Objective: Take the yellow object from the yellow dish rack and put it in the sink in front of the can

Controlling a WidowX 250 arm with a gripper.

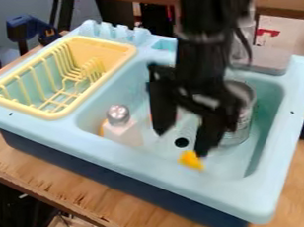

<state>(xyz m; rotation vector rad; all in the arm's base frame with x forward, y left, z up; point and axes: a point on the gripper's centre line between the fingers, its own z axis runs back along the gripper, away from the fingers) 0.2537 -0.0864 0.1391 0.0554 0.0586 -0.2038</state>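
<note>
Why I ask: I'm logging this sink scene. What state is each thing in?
Pincer: open, pointing down over the basin.
Shaker: upright, metal cap on.
Can: upright, partly hidden.
Yellow piece: near a fingertip, contact unclear.
Drain hole: uncovered.
Dish rack: right way up, set into the sink.
Sink: resting on the wooden table.

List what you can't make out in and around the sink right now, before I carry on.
All in the camera view:
- Metal can: left side hidden behind the gripper.
- Yellow object: too small to identify; whether a fingertip touches it is unclear.
- Orange patch: mostly hidden by the silver-topped shaker.
- Arm: upper part cut off by the top edge.
</note>
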